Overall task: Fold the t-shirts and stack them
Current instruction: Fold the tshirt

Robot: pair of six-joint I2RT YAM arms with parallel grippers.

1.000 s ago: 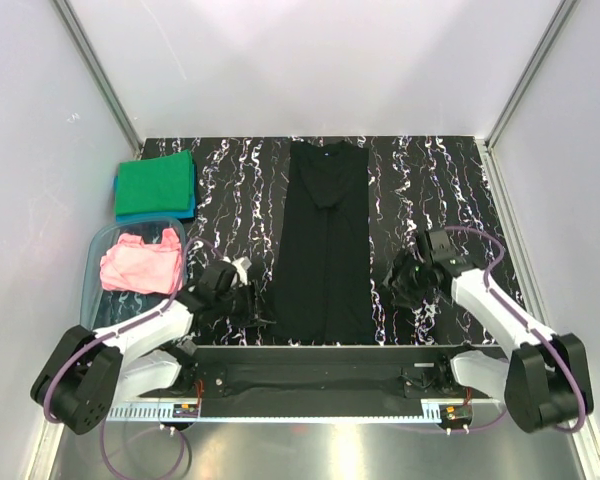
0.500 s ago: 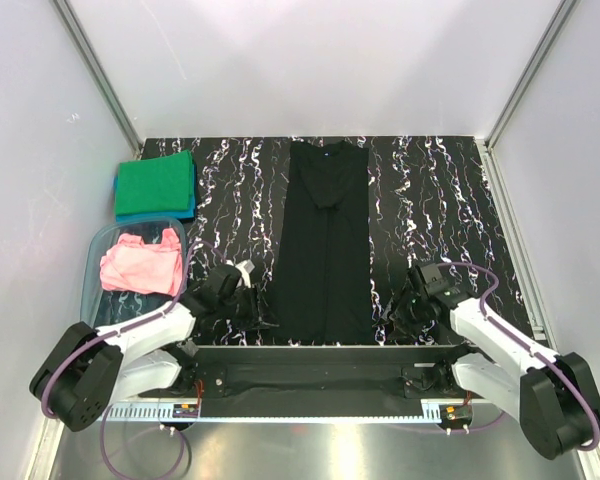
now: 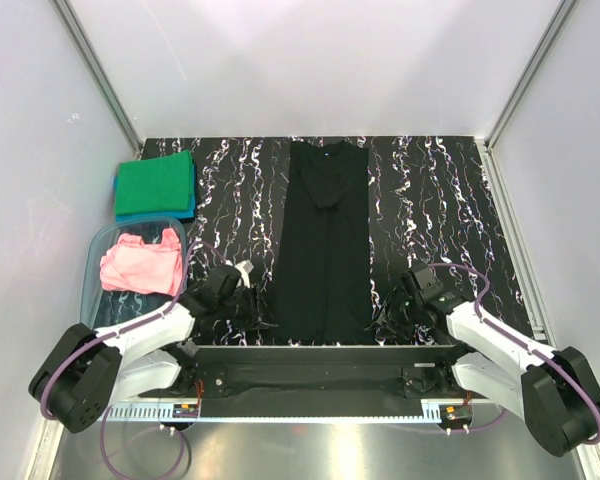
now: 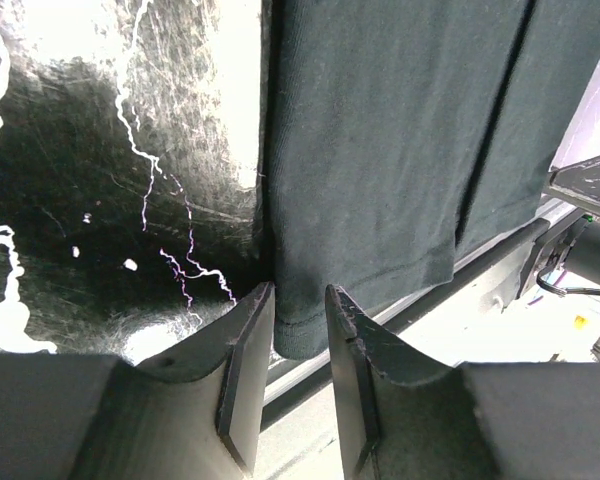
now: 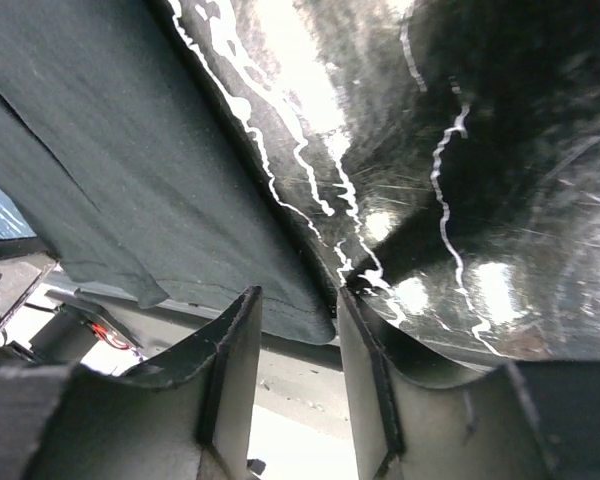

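White arms (image 3: 152,324), black joints (image 3: 78,388), purple cables (image 3: 458,267)

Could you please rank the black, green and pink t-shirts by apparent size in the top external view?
1. Long black cloth t-shirt, spread flat.
2. Folded green t-shirt and crumpled pink t-shirt: about alike, so unranked.

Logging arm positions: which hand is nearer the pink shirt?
Left. The left hand is at the black shirt's hem corner on the pink shirt's side; the right hand at the opposite corner.
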